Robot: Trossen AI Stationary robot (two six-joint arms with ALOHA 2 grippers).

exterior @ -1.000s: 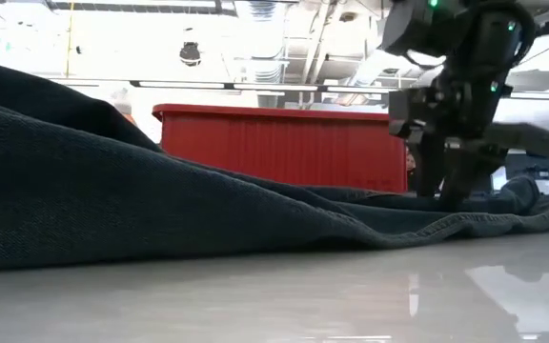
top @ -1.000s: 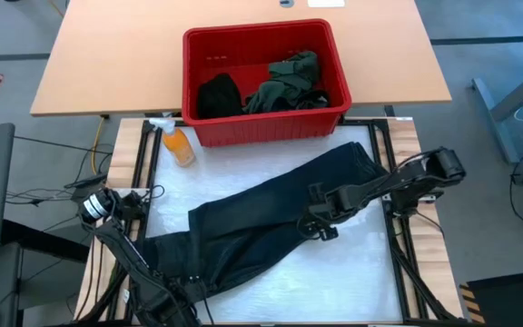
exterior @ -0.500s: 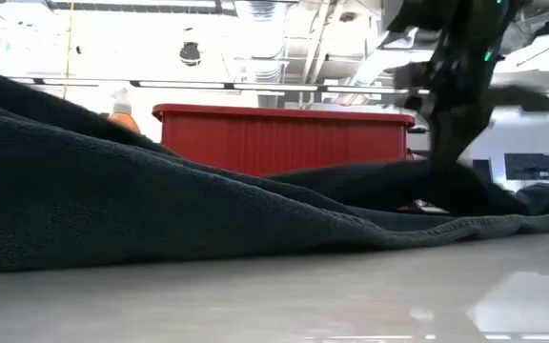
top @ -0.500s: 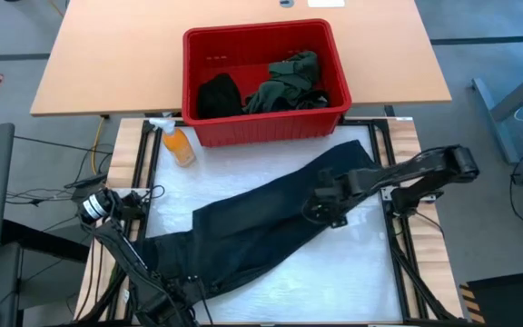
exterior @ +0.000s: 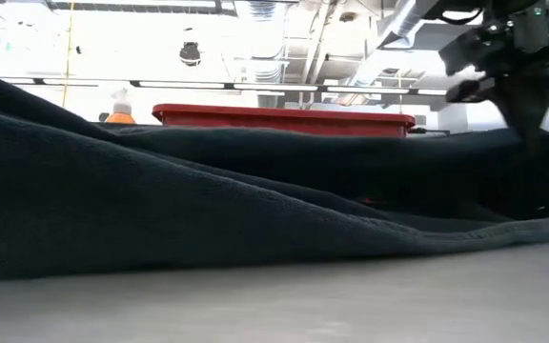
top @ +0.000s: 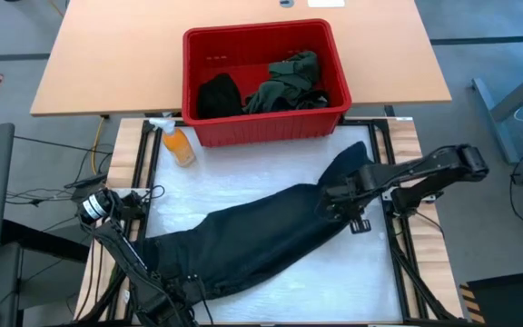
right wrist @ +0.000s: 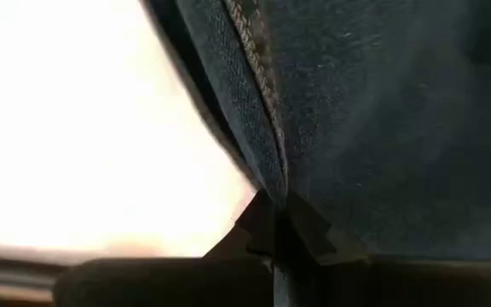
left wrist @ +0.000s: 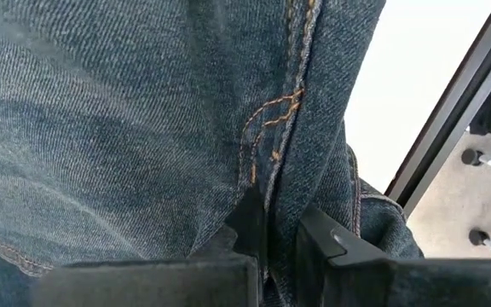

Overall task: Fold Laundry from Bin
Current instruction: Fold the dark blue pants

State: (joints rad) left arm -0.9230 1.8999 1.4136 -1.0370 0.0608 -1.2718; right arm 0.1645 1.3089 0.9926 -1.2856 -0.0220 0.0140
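Left gripper (left wrist: 280, 243) sits at the table's near-left corner, pinched tight on the waist end of the dark jeans (top: 261, 241); its wrist view shows the two fingers (left wrist: 250, 223) closed over a stitched seam with orange thread. The arm itself is plainly visible in the high view. An orange spray bottle (top: 177, 143) stands on the left of the white table mat (top: 334, 282), just beside the bin's near-left corner.

The jeans lie diagonally across the mat, from the near-left corner up toward the far right. In the low view the denim (exterior: 208, 210) fills most of the width and slopes down toward the right.

The red bin (top: 266, 116) stands at the far edge of the mat, centre. Inside it lie a black cloth (top: 218, 95) on the left and a dark olive-green garment (top: 289, 80) on the right.

Right gripper (top: 337, 202) is over the mat's right part, clamped shut on the edge of a jeans leg, with that seam nipped between its fingertips (right wrist: 267, 223). The leg end (top: 350, 163) beside it is bunched up.
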